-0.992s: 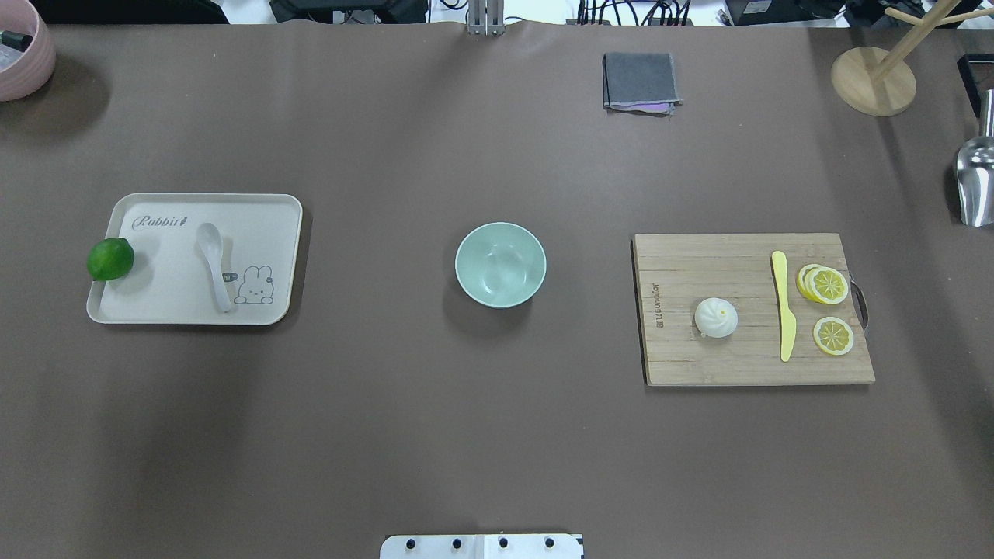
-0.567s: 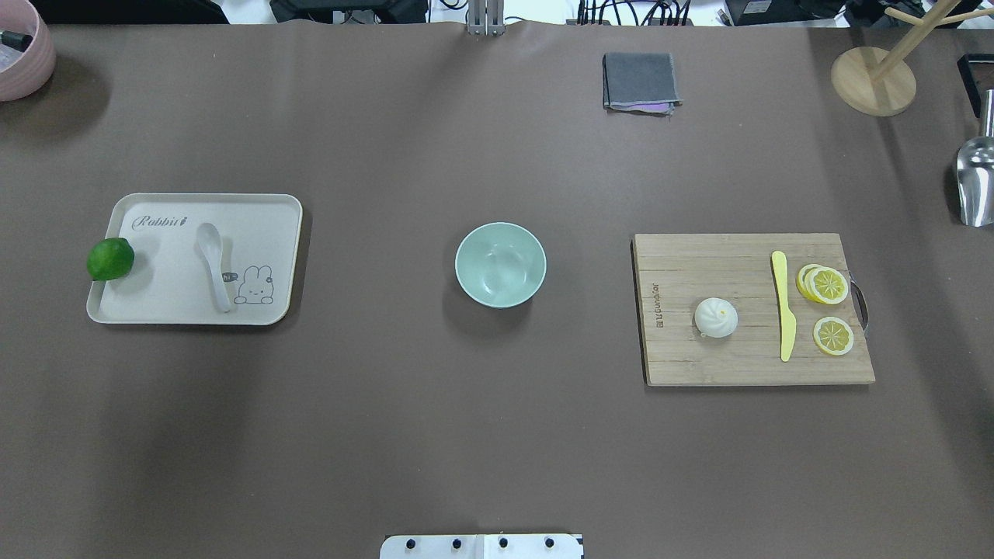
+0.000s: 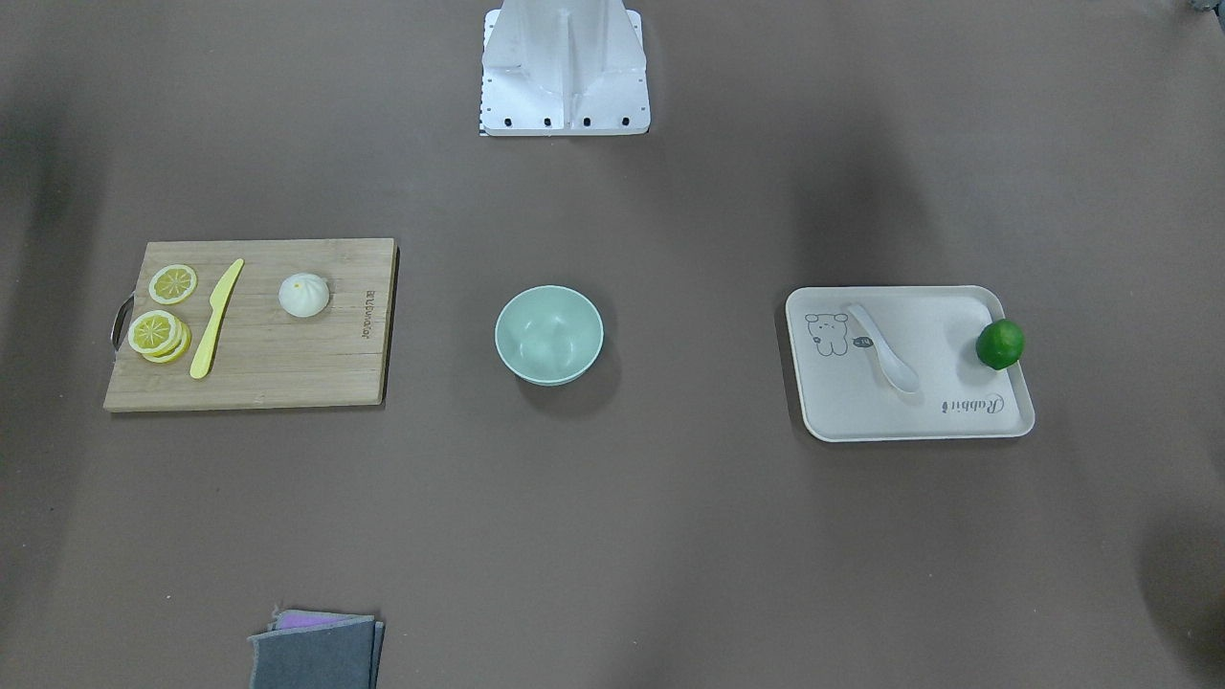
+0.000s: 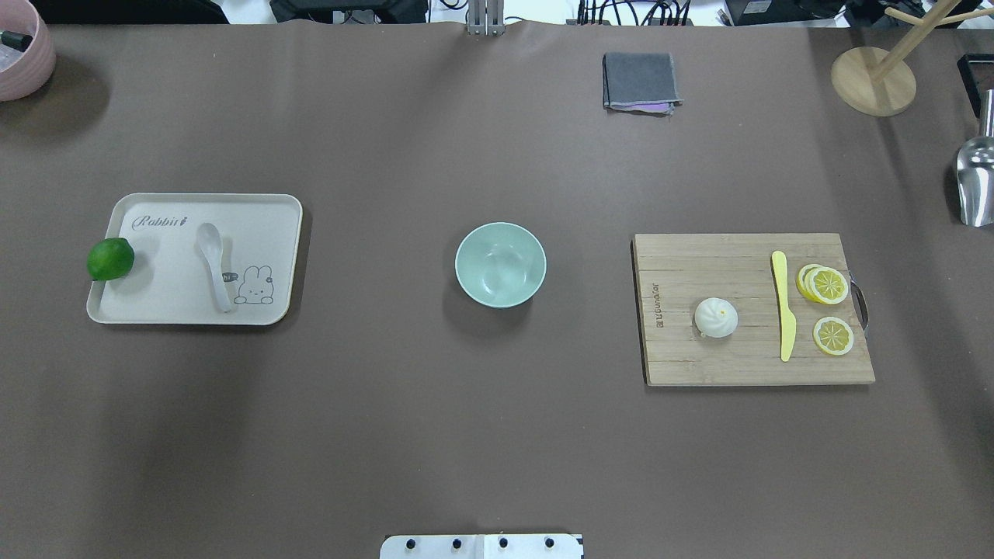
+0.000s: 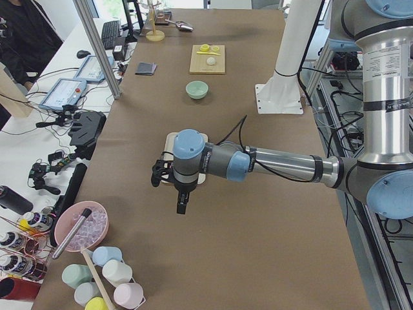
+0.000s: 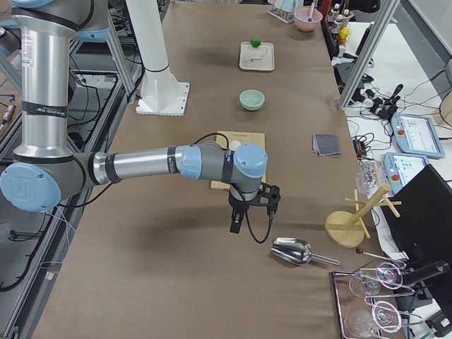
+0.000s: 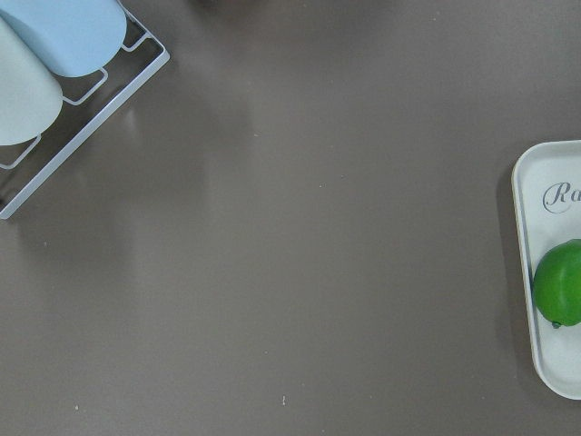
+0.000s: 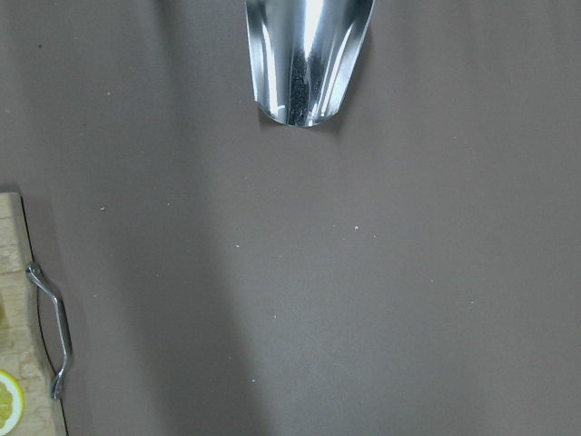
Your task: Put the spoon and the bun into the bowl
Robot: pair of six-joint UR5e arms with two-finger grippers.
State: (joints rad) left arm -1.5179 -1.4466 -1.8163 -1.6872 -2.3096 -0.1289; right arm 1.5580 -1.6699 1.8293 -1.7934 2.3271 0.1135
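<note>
— Scanning left to right: the left pincer (image 5: 180, 206) hangs over bare surface (image 4: 388, 427) outboard of the tray (image 4: 272, 210). It shows in a side view only, so cannot tell how wide its jaws stand, but they hold nothing. On the tray, the lime (image 4: 110, 258) sits against the outer edge and the spoon (image 4: 213, 264) lies flat mid-tray, scoop away from the robot. Centre: the bowl (image 4: 481, 256), empty. Then the bun (image 4: 716, 317) on the cutting board (image 4: 699, 365), with the yellow knife (image 4: 783, 303) near it. The right pincer (image 6: 235, 224) is off past the board's handle end; again cannot tell how wide, but also empty.
— Risks?
— Spoon looks glossy and lies flat, so a grip could skid off or drag the tray. The lime is on the left arm's way in; a nudge rolls it. Bun is likely soft and a hard pinch squashes it. A high drop could tip the bowl.
— Delta against a second ago?
— None on the surface: spoon, bowl and bun are in the same spots.
</note>
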